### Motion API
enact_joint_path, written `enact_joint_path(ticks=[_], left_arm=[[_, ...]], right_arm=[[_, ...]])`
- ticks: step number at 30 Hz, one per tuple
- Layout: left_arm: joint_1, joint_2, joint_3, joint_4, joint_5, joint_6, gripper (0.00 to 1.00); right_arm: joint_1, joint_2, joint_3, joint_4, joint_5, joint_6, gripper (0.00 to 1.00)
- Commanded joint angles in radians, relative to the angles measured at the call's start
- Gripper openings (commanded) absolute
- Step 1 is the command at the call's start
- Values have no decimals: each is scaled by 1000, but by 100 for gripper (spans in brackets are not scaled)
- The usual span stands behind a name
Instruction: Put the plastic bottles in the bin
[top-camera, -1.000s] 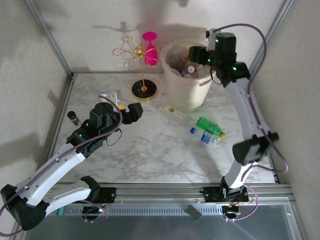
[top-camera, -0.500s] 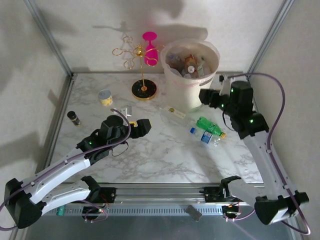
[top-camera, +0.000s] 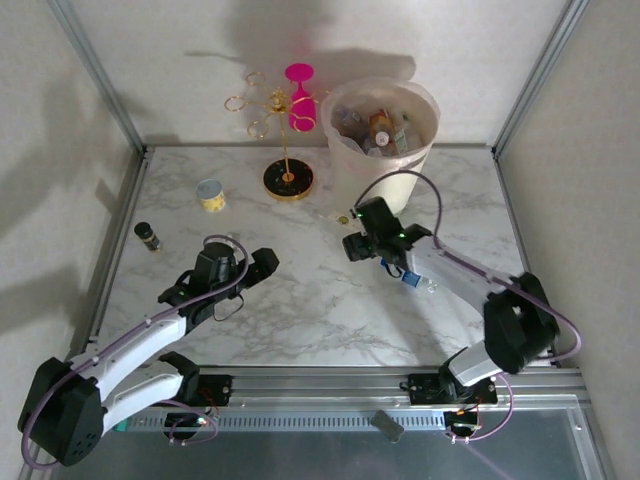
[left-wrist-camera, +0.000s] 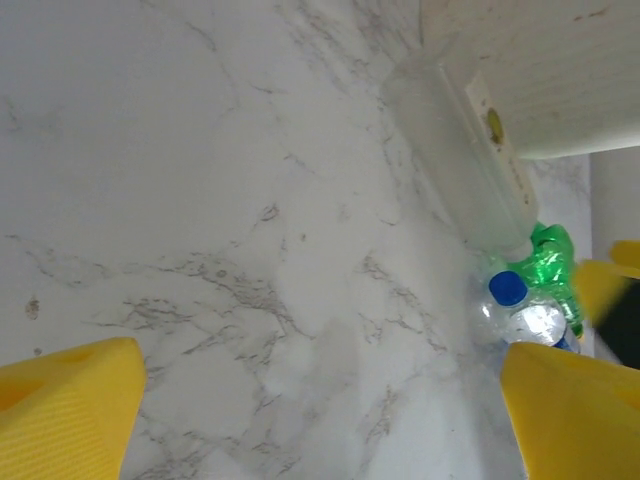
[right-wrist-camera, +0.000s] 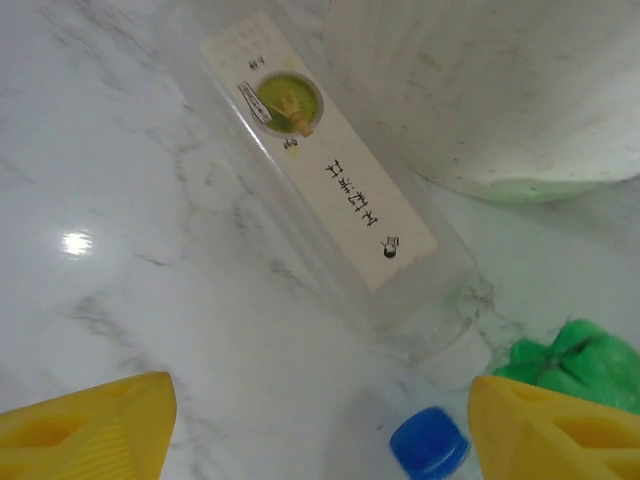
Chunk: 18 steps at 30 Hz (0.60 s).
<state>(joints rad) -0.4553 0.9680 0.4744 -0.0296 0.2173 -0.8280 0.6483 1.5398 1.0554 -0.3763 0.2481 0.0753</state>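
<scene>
The bin (top-camera: 400, 165), a large pale cream bucket, stands at the back right with several bottles (top-camera: 372, 130) inside it. A clear bottle with a long pale label (right-wrist-camera: 320, 170) lies on the marble right beside the bin wall (right-wrist-camera: 480, 90). Next to it lie a green bottle (right-wrist-camera: 570, 365) and a clear bottle with a blue cap (right-wrist-camera: 428, 445). My right gripper (right-wrist-camera: 315, 440) hangs open low over them, the blue cap just inside its right finger, nothing gripped. My left gripper (left-wrist-camera: 320, 420) is open over bare marble at the left, facing those bottles (left-wrist-camera: 470, 160).
A gold wire stand with a pink glass (top-camera: 285, 110) stands left of the bin. A short yellow cup (top-camera: 210, 195) and a tiny dark vial (top-camera: 147, 235) sit at the far left. Metal frame posts (top-camera: 100, 75) border the table.
My right arm has swung down from over the bin to the bottles on the table, its jaws wider. My left arm has come down lower over the table.
</scene>
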Motion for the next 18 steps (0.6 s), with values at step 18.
enact_joint_path(ticks=[18], left_arm=[[18,-53,79,-39,28,58,92]], right_arm=[[27,486,415,-74,160,-307,82]])
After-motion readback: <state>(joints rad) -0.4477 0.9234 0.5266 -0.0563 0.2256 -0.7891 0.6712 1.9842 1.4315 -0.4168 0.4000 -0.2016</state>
